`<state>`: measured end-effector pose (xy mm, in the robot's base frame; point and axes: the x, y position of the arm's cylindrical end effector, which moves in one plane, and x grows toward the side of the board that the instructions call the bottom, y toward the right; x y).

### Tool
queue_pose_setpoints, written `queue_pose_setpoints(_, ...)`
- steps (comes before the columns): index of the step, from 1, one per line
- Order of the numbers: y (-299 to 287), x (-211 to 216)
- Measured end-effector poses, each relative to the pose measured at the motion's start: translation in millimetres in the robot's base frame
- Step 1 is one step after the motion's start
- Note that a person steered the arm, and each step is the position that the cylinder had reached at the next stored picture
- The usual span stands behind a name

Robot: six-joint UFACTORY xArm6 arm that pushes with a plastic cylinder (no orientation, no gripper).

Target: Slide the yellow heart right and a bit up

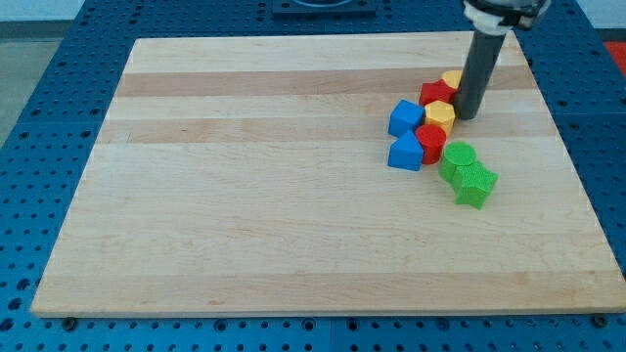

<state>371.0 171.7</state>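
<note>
— Two yellow blocks; which is ours?
— We judge the yellow heart [453, 79], at the cluster's top, touching the red block [435, 93].
— And my tip [467, 116]?
— Bare rod, nothing clamped, just right of it and lower. We need its left.

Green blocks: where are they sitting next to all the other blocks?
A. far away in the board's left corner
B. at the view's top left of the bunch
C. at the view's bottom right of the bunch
C: the two green blocks lie at the bunch's bottom-right end, below and to the view's right of the lower red block, while my tip stands higher up beside the yellow ones.
</note>
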Motion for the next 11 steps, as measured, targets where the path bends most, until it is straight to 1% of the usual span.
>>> queue_pose_setpoints(1,-19,-12)
queue_pose_setpoints(2,-21,-39)
queue_pose_setpoints(3,-21,-41)
queue_pose_setpoints(5,-19,-18)
queue_pose_setpoints(8,-1,-64)
queue_pose_setpoints(10,12,-62)
queue_pose_setpoints(11,31,-61)
